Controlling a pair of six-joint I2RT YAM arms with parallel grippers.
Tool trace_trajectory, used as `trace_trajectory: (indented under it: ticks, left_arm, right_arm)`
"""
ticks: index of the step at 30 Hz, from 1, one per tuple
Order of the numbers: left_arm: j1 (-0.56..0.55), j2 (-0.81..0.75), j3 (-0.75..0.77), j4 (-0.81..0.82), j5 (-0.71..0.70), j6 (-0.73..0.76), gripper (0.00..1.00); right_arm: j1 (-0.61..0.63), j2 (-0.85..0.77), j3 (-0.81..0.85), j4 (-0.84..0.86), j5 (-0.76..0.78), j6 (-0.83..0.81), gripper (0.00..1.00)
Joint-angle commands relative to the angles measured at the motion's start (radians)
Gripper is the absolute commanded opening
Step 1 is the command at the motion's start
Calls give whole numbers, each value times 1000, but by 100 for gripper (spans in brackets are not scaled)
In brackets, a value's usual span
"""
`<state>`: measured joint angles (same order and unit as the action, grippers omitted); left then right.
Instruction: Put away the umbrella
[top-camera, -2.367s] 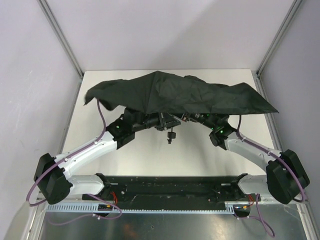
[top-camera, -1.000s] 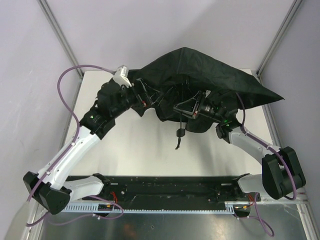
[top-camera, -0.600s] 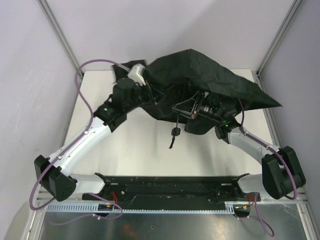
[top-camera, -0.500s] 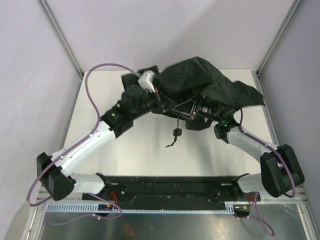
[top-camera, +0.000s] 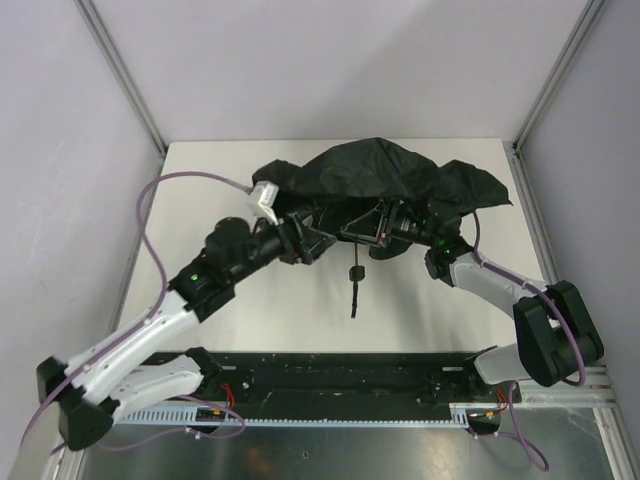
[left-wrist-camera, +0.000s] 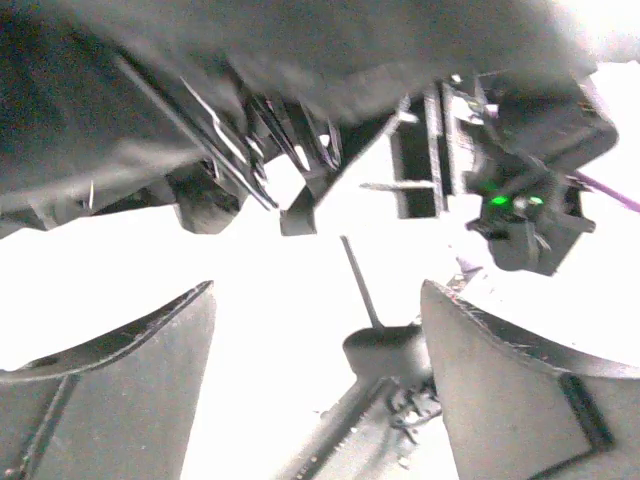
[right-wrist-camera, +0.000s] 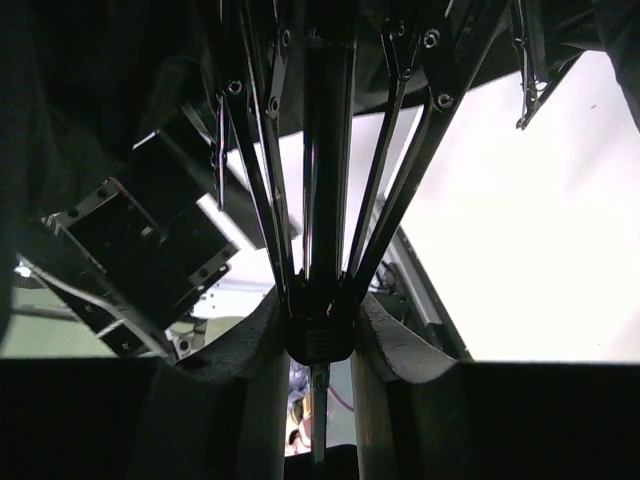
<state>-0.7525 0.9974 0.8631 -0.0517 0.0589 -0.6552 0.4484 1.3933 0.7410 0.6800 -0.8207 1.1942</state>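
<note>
The black umbrella (top-camera: 385, 178) hangs half-collapsed over the far middle of the table, its canopy bunched above both grippers. My right gripper (top-camera: 377, 228) is shut on the umbrella's hub (right-wrist-camera: 320, 335), where the metal ribs (right-wrist-camera: 400, 150) fan out around the shaft. The handle with its wrist loop (top-camera: 354, 285) dangles below. My left gripper (top-camera: 308, 241) is just left of the hub, under the canopy edge. Its fingers (left-wrist-camera: 120, 390) stand wide open with nothing between them, and folded ribs (left-wrist-camera: 250, 150) and fabric show ahead of the left gripper (left-wrist-camera: 317, 287).
The white table (top-camera: 250, 310) reaches to metal frame posts (top-camera: 120, 75) at the back corners and grey walls on both sides. A black base rail (top-camera: 340, 372) crosses the near edge. The left arm's purple cable (top-camera: 185, 185) loops above the table.
The canopy has collapsed from a wide spread into a smaller bunch. My left gripper came off the canopy's left edge, moved a little left, and reopened. The right grip held.
</note>
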Motion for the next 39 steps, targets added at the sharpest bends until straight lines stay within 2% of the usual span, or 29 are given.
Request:
trace_trajectory:
  ticks: [1, 5, 9, 13, 15, 17, 19, 22, 26, 33, 37, 39]
  left_arm:
    - [38, -173, -49, -10, 138, 26, 88]
    - [44, -285, -96, -63, 95, 11, 87]
    - [51, -292, -164, -83, -24, -49, 85]
    - [57, -240, -252, -58, -128, -166, 65]
    - [57, -213, -310, 11, -134, -210, 62]
    - [58, -177, -359, 131, -120, -247, 66]
    - [62, -127, -371, 210, -108, -257, 76]
    - [82, -37, -325, 292, -54, -230, 85]
    - [119, 94, -209, 377, 84, -179, 92]
    - [140, 175, -89, 435, 131, -95, 97]
    - [165, 308, -11, 440, 218, -148, 89]
    - [164, 366, 31, 450, 261, -163, 76]
  right_arm:
    - [-35, -40, 46, 26, 37, -66, 0]
    - [-54, -31, 46, 55, -12, -46, 0]
    - [-58, -41, 46, 104, -63, 18, 0]
    - [-55, -86, 43, 113, -53, 99, 0]
    - [-53, -113, 39, 115, -27, 143, 0]
    - [-48, -138, 38, 110, -1, 181, 0]
    - [-40, -159, 38, 107, 17, 210, 0]
    - [-27, -178, 38, 111, 21, 240, 0]
    - [-10, -191, 36, 105, 18, 250, 0]
    - [21, -213, 28, 74, 26, 226, 0]
    - [53, -210, 27, 115, 45, 252, 0]
    - [66, -204, 27, 153, 53, 279, 0]
